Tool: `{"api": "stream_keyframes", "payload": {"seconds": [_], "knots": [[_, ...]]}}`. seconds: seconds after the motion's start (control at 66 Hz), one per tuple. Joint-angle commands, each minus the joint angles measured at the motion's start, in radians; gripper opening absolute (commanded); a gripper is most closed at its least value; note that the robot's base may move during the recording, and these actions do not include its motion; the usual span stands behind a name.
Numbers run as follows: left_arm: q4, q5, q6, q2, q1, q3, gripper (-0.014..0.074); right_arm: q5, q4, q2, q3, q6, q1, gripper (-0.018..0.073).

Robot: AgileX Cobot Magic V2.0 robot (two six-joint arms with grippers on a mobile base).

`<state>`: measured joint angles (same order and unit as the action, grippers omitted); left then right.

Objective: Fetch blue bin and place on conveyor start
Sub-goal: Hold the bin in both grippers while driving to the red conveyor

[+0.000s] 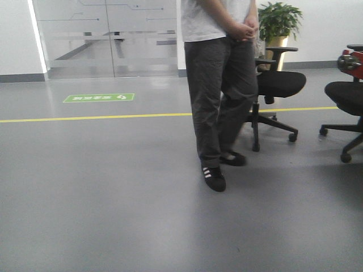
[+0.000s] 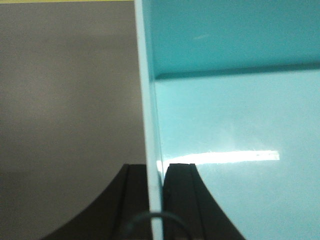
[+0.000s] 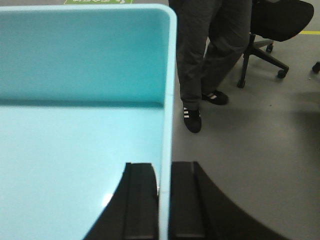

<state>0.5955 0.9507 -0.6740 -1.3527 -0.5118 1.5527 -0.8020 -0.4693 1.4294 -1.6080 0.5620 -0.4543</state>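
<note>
Our left and right jaws pinch opposite walls of the blue bin; we should carry it level, skirting the person.

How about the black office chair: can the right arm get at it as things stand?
Probably not: the right gripper is shut on the blue bin, so it is busy, and the office chair stands apart across the floor, beyond the person.

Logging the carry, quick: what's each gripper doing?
Left gripper: shut on a wall of the pale aqua plastic bin.
Right gripper: shut on its opposite wall.
</note>
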Motion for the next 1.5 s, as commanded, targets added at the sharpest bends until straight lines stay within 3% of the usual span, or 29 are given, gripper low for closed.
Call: {"api": "stream_keyframes", "payload": {"seconds": [0.0, 1.486], "knots": [[0.051, -0.005, 0.006, 0.007, 0.001, 0.005, -0.0111, 0.032, -0.047, -0.014, -0.010, -0.015, 0.003, -0.0153], [0.052, -0.008, 0.006, 0.007, 0.001, 0.005, -0.0111, 0.034, -0.047, -0.014, -0.010, -0.015, 0.003, -0.0153]]}}
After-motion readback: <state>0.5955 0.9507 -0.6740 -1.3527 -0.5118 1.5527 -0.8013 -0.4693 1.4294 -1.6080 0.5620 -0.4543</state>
